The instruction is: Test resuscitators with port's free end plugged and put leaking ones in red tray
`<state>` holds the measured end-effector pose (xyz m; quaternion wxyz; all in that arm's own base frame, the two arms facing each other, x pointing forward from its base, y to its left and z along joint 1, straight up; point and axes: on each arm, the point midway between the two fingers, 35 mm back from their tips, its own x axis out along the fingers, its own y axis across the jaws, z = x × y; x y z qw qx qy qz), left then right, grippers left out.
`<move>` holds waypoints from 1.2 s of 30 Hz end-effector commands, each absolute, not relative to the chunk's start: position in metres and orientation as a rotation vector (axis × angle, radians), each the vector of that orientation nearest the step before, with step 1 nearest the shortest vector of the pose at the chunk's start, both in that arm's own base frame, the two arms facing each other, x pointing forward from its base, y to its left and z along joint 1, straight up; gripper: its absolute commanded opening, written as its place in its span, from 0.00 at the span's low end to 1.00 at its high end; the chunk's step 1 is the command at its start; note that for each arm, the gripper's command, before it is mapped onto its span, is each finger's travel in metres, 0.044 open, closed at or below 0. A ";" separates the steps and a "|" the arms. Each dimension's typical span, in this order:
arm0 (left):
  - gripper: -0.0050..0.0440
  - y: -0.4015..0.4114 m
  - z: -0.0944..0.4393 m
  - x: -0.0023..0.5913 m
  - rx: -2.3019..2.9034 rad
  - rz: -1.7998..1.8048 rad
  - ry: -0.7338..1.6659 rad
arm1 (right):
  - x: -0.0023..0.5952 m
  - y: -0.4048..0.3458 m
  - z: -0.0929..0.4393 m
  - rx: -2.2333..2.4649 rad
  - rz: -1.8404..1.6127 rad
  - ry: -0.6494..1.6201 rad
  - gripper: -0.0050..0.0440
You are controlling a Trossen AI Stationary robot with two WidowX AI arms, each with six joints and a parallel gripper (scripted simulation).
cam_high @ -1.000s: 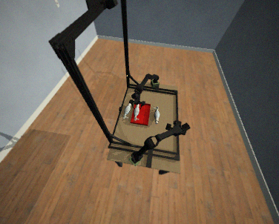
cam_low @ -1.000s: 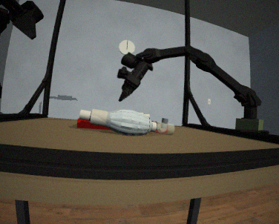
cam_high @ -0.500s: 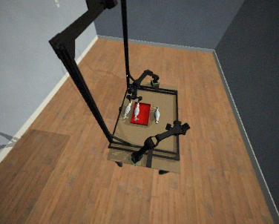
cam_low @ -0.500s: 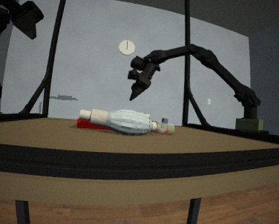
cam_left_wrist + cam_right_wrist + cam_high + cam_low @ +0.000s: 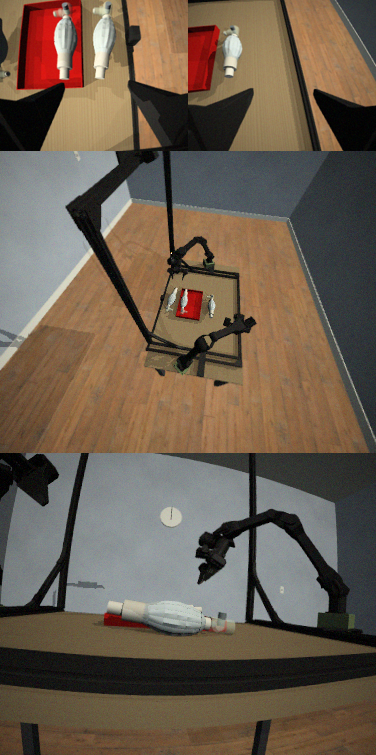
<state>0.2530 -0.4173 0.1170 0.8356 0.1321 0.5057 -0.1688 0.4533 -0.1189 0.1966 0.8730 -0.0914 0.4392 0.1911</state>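
Note:
A resuscitator [image 5: 184, 300] [image 5: 65, 38] lies in the red tray [image 5: 196, 303] [image 5: 37, 50] [image 5: 198, 61] [image 5: 116, 621], nearer one long wall. A second resuscitator [image 5: 172, 297] [image 5: 104, 37] lies on the table outside that wall, roughly parallel, between tray and table edge. A third resuscitator [image 5: 212, 306] [image 5: 175, 617] [image 5: 232, 48] lies on the table beyond the opposite wall, its valve pointing the other way. My left gripper [image 5: 96, 84] [image 5: 201, 581] is open and empty, above the table past the first two units' tail ends. My right gripper [image 5: 284, 91] is open and empty, away from all units.
A black frame [image 5: 239, 301] [image 5: 297, 67] [image 5: 175, 669] runs round the table's edges. Tall black posts [image 5: 110, 271] [image 5: 252, 543] stand at its corners. A dark block [image 5: 132, 35] sits on the frame beside the second unit.

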 end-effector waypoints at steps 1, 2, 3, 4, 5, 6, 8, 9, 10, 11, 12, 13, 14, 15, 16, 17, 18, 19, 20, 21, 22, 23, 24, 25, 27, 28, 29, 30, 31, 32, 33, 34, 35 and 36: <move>1.00 -0.407 0.142 0.207 0.263 -0.375 1.042 | 0.453 -0.119 0.197 -0.194 0.400 0.916 1.00; 1.00 -0.402 0.144 0.198 0.262 -0.373 1.039 | 0.453 -0.119 0.197 -0.194 0.400 0.916 1.00; 1.00 -0.397 0.146 0.188 0.261 -0.371 1.037 | 0.453 -0.119 0.197 -0.194 0.400 0.916 1.00; 1.00 -0.392 0.148 0.179 0.260 -0.369 1.034 | 0.453 -0.119 0.197 -0.194 0.400 0.916 1.00; 1.00 -0.392 0.148 0.179 0.260 -0.369 1.034 | 0.453 -0.119 0.197 -0.194 0.400 0.916 1.00; 1.00 -0.392 0.148 0.179 0.260 -0.369 1.034 | 0.453 -0.119 0.197 -0.194 0.400 0.916 1.00; 1.00 -0.392 0.148 0.179 0.260 -0.369 1.034 | 0.453 -0.119 0.197 -0.194 0.400 0.916 1.00; 1.00 -0.392 0.148 0.179 0.260 -0.369 1.034 | 0.453 -0.119 0.197 -0.194 0.400 0.916 1.00; 1.00 -0.392 0.148 0.179 0.260 -0.369 1.034 | 0.453 -0.119 0.197 -0.194 0.400 0.916 1.00; 1.00 -0.409 0.142 0.189 0.256 -0.399 1.030 | 0.453 -0.119 0.197 -0.193 0.401 0.917 0.94; 1.00 -0.418 0.139 0.198 0.246 -0.414 1.020 | 0.453 -0.119 0.197 -0.193 0.401 0.917 0.94; 1.00 -0.427 0.136 0.207 0.236 -0.428 1.009 | 0.453 -0.119 0.197 -0.193 0.401 0.917 0.94; 1.00 -0.435 0.133 0.217 0.227 -0.441 0.997 | 0.453 -0.119 0.197 -0.193 0.401 0.917 0.94; 1.00 -0.443 0.130 0.227 0.217 -0.455 0.985 | 0.453 -0.119 0.197 -0.193 0.401 0.917 0.94; 1.00 -0.451 0.126 0.238 0.208 -0.468 0.971 | 0.453 -0.119 0.197 -0.193 0.401 0.917 0.94; 1.00 -0.458 0.123 0.248 0.200 -0.481 0.956 | 0.453 -0.119 0.197 -0.193 0.401 0.917 0.94; 1.00 -0.464 0.120 0.259 0.192 -0.493 0.941 | 0.453 -0.119 0.197 -0.193 0.401 0.917 0.94; 1.00 -0.471 0.116 0.270 0.184 -0.505 0.924 | 0.453 -0.119 0.197 -0.193 0.401 0.917 0.94; 1.00 -0.477 0.113 0.281 0.177 -0.517 0.907 | 0.453 -0.119 0.197 -0.193 0.401 0.917 0.94; 1.00 -0.482 0.110 0.292 0.171 -0.528 0.889 | 0.453 -0.119 0.197 -0.193 0.401 0.917 0.94; 1.00 -0.482 0.110 0.292 0.171 -0.528 0.889 | 0.453 -0.119 0.197 -0.193 0.401 0.917 0.94; 1.00 -0.482 0.110 0.292 0.171 -0.528 0.889 | 0.453 -0.119 0.197 -0.193 0.401 0.917 0.94; 1.00 -0.482 0.110 0.292 0.171 -0.528 0.889 | 0.453 -0.119 0.197 -0.193 0.401 0.917 0.94; 1.00 -0.482 0.110 0.292 0.171 -0.528 0.889 | 0.453 -0.119 0.197 -0.193 0.401 0.917 0.94; 1.00 -0.482 0.110 0.292 0.171 -0.528 0.889 | 0.453 -0.119 0.197 -0.193 0.401 0.917 0.94; 1.00 -0.477 0.104 0.299 0.176 -0.514 0.896 | 0.453 -0.119 0.196 -0.193 0.401 0.918 0.94; 1.00 -0.482 0.102 0.307 0.171 -0.524 0.881 | 0.453 -0.119 0.196 -0.193 0.401 0.918 0.94; 1.00 -0.486 0.100 0.316 0.165 -0.535 0.865 | 0.453 -0.119 0.196 -0.193 0.401 0.918 0.94; 1.00 -0.490 0.097 0.325 0.160 -0.544 0.848 | 0.453 -0.119 0.196 -0.193 0.401 0.918 0.94; 1.00 -0.494 0.095 0.334 0.156 -0.554 0.831 | 0.453 -0.119 0.196 -0.193 0.401 0.918 0.94; 1.00 -0.497 0.093 0.343 0.151 -0.563 0.813 | 0.453 -0.119 0.196 -0.193 0.401 0.918 0.94; 1.00 -0.500 0.090 0.351 0.147 -0.572 0.795 | 0.453 -0.119 0.196 -0.193 0.401 0.918 0.94; 1.00 -0.503 0.088 0.360 0.144 -0.581 0.776 | 0.453 -0.119 0.196 -0.193 0.401 0.918 0.94; 1.00 -0.506 0.086 0.369 0.141 -0.589 0.757 | 0.453 -0.119 0.196 -0.193 0.401 0.918 0.94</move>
